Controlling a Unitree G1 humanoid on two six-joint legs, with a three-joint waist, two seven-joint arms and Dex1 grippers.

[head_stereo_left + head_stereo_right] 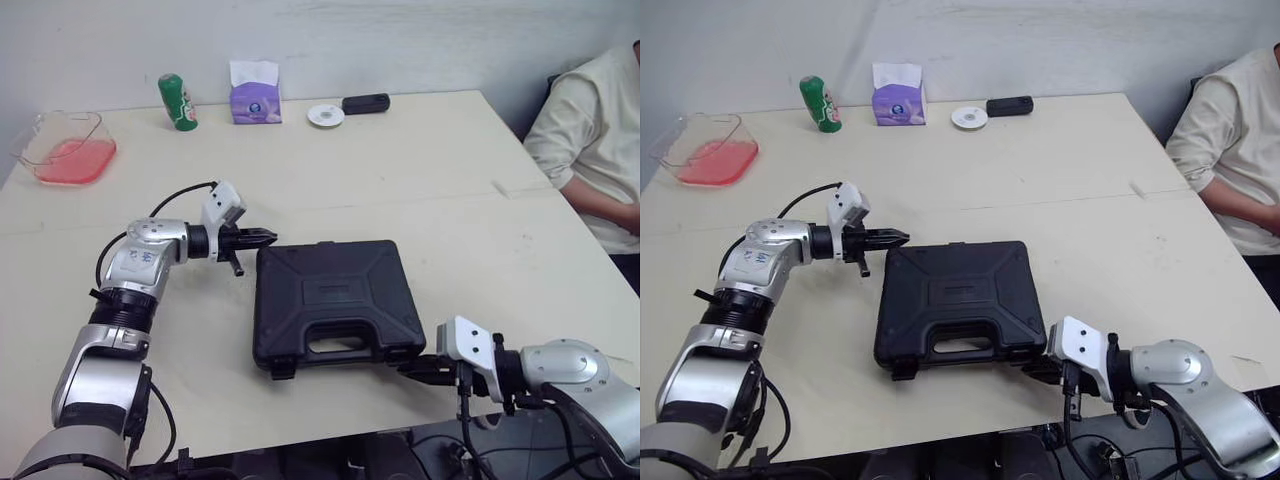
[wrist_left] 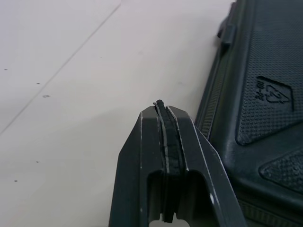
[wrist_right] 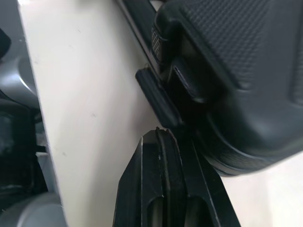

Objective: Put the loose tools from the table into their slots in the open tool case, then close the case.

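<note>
Black tool case [image 1: 335,300] lid down, flat on table [image 1: 400,170]; left gripper [image 1: 268,237], right gripper [image 1: 410,368] fingers pressed together, empty.

Tool case [image 1: 335,300] on table [image 1: 420,170], left pincer [image 1: 270,237] at far-left corner, right pincer [image 1: 407,368] near-right

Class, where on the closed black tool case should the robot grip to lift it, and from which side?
The handle, the bar below the cut-out on the near edge of the tool case. The case lies flat and looks too broad to span, while the handle faces the robot. Probably best: the right hand, shut beside that edge, opens and comes from the near side.
</note>
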